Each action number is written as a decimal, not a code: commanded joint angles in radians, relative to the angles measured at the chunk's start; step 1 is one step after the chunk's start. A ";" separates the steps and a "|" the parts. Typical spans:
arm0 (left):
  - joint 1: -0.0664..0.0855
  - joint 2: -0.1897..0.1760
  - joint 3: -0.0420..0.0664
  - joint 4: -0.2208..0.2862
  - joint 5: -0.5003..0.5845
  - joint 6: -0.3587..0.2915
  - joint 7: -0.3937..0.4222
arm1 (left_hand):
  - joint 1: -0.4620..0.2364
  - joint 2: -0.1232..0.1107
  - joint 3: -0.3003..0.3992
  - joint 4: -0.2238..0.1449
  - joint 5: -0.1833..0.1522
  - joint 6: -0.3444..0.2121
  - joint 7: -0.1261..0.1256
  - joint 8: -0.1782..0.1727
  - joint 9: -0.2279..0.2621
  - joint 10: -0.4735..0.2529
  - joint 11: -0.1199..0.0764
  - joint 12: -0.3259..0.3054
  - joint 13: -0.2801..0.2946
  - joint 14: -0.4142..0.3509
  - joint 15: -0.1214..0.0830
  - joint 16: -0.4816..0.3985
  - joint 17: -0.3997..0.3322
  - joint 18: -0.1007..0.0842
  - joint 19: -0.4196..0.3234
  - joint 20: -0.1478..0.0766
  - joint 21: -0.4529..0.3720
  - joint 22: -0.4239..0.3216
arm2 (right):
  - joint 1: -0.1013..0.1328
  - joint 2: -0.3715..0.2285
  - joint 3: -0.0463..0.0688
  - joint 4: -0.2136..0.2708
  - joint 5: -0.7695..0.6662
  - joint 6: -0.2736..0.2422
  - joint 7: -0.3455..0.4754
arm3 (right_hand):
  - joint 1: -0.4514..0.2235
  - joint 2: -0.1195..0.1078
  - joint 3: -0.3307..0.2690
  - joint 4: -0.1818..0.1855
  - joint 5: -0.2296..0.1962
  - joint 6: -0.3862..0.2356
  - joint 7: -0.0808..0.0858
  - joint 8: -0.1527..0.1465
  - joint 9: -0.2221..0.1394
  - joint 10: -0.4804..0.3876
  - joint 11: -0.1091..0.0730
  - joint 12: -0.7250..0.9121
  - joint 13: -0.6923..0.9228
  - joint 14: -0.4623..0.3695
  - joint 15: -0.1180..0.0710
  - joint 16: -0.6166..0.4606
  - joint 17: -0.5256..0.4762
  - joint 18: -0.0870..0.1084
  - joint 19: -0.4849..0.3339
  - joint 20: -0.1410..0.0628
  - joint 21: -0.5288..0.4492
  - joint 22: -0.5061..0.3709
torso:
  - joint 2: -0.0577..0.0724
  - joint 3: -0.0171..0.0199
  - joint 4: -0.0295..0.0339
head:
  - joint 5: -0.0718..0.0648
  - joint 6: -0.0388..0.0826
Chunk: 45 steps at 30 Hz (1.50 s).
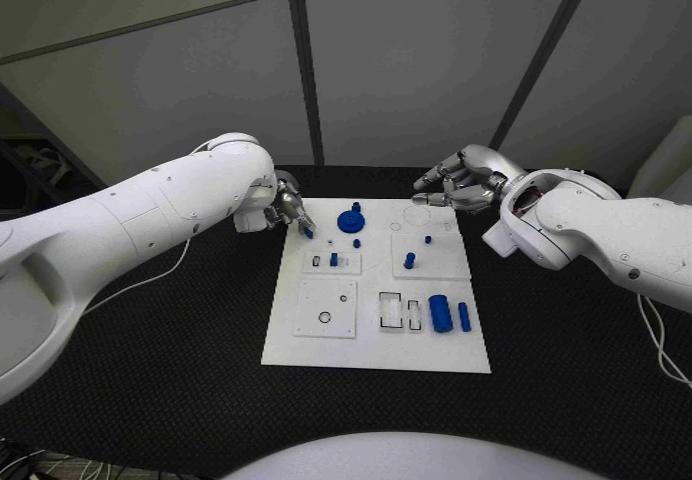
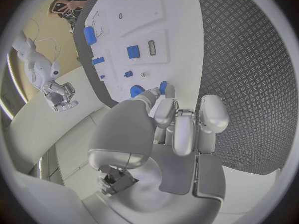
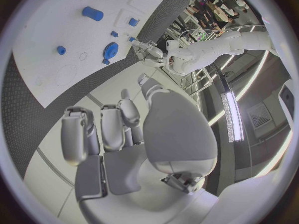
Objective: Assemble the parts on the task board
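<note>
You have the white task board (image 1: 378,330) lying in the middle of a black table (image 1: 173,340) with a fine textured surface; grey wall panels stand behind the table. On the board, a blue gear (image 1: 352,221) sits near its far edge, small blue pegs (image 1: 410,261) stand toward its middle, and two blue cylinders (image 1: 449,315) lie near its near right corner. Your left hand (image 1: 289,208) hangs at the board's far left corner, pinching a small blue part (image 2: 164,88) at its fingertips. Your right hand (image 1: 459,186) hovers past the board's far right corner, fingers curled loosely apart with nothing in them.
</note>
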State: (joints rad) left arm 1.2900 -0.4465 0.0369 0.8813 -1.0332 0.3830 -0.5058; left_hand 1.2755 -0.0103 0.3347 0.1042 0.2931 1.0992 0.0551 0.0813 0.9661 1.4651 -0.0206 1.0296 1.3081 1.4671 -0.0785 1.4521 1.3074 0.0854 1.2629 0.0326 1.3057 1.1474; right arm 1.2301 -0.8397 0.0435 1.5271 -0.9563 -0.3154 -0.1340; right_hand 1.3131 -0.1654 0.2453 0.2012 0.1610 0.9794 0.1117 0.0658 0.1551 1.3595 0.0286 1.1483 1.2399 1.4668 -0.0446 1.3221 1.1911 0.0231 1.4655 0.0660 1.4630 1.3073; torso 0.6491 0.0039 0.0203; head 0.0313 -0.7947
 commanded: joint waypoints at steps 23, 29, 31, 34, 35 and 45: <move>-0.010 -0.188 -0.033 0.347 -0.003 -0.191 0.009 | -0.056 -0.030 0.223 -0.206 0.087 0.020 -0.010 0.016 0.048 0.076 -0.011 -0.008 0.151 0.068 -0.011 0.010 0.107 0.012 0.019 -0.008 0.015 0.018 | 0.002 -0.006 0.001 -0.002 -0.002 0.004 0.011 | -0.004 0.003 -0.002 0.006 0.003 0.006 0.000 0.001 0.002 0.002 -0.001 0.002 0.001 0.025 -0.002 0.001 0.001 0.009 0.031 -0.001 0.003 0.147 | -0.012 -0.0003 0.0116 | 0.000 -0.006; -0.026 -0.198 -0.046 0.371 -0.019 -0.200 0.008 | -0.056 -0.031 0.224 -0.207 0.088 0.020 -0.010 0.016 0.049 0.076 -0.011 -0.009 0.150 0.069 -0.012 0.011 0.108 0.012 0.019 -0.008 0.015 0.018 | 0.002 -0.007 0.001 -0.002 -0.002 0.005 0.011 | -0.004 0.003 -0.002 0.006 0.003 0.006 0.000 0.001 0.002 0.002 -0.001 0.002 0.001 0.025 -0.002 0.001 0.001 0.009 0.031 -0.001 0.003 0.147 | -0.011 -0.0006 0.0094 | 0.000 -0.009; -0.028 -0.199 -0.047 0.376 -0.020 -0.199 0.008 | -0.057 -0.031 0.225 -0.208 0.088 0.021 -0.010 0.016 0.049 0.076 -0.011 -0.009 0.150 0.069 -0.012 0.011 0.108 0.012 0.019 -0.008 0.015 0.019 | 0.002 -0.007 0.001 -0.001 -0.002 0.005 0.011 | -0.004 0.003 -0.002 0.006 0.003 0.006 0.000 0.001 0.002 0.002 -0.001 0.002 0.001 0.025 -0.002 0.001 0.001 0.009 0.031 -0.001 0.003 0.147 | -0.011 -0.0002 0.0093 | 0.000 -0.009; -0.030 -0.199 -0.048 0.380 -0.021 -0.199 0.008 | -0.057 -0.031 0.225 -0.208 0.088 0.021 -0.010 0.016 0.049 0.076 -0.011 -0.009 0.150 0.069 -0.012 0.011 0.108 0.012 0.019 -0.008 0.015 0.019 | 0.002 -0.007 0.001 -0.001 -0.002 0.005 0.011 | -0.004 0.003 -0.002 0.006 0.003 0.006 0.000 0.001 0.002 0.002 -0.001 0.002 0.001 0.025 -0.002 0.001 0.001 0.009 0.031 -0.001 0.003 0.147 | -0.011 0.0005 0.0087 | 0.002 -0.010; -0.032 -0.199 -0.048 0.382 -0.022 -0.199 0.007 | -0.057 -0.031 0.225 -0.208 0.088 0.021 -0.010 0.016 0.049 0.076 -0.011 -0.009 0.150 0.069 -0.012 0.011 0.108 0.012 0.019 -0.008 0.015 0.019 | 0.002 -0.007 0.001 -0.001 -0.002 0.005 0.011 | -0.004 0.003 -0.002 0.006 0.003 0.006 0.000 0.001 0.002 0.002 -0.001 0.002 0.001 0.025 -0.002 0.001 0.001 0.009 0.031 -0.001 0.003 0.147 | -0.011 0.0005 0.0092 | 0.001 -0.010; -0.046 -0.194 -0.049 0.390 -0.025 -0.202 0.007 | -0.057 -0.032 0.226 -0.210 0.090 0.022 -0.011 0.016 0.051 0.076 -0.012 -0.011 0.150 0.068 -0.012 0.011 0.107 0.012 0.020 -0.008 0.016 0.019 | 0.002 -0.008 0.001 0.000 -0.002 0.006 0.011 | -0.004 0.003 -0.002 0.006 0.003 0.006 0.000 0.001 0.002 0.002 -0.001 0.002 0.001 0.025 -0.002 0.001 0.001 0.009 0.031 -0.001 0.003 0.147 | -0.011 -0.0001 0.0105 | 0.000 -0.013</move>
State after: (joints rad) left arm 1.2436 -0.6418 -0.0125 1.2686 -1.0466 0.1894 -0.5056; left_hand 1.2179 -0.0475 0.3787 0.0740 0.3802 1.1151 0.0463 0.0940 1.0146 1.4666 -0.0274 1.0242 1.3079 1.4671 -0.0856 1.4602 1.3074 0.0854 1.2773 0.0252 1.3155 1.1650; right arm 1.2301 -0.8469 0.0434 1.5253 -0.9565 -0.3146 -0.1329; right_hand 1.3131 -0.1654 0.2451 0.2010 0.1620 0.9794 0.1117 0.0659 0.1555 1.3595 0.0286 1.1483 1.2397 1.4667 -0.0445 1.3221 1.1908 0.0230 1.4655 0.0660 1.4630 1.3073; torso 0.6381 0.0038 0.0300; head 0.0314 -0.8072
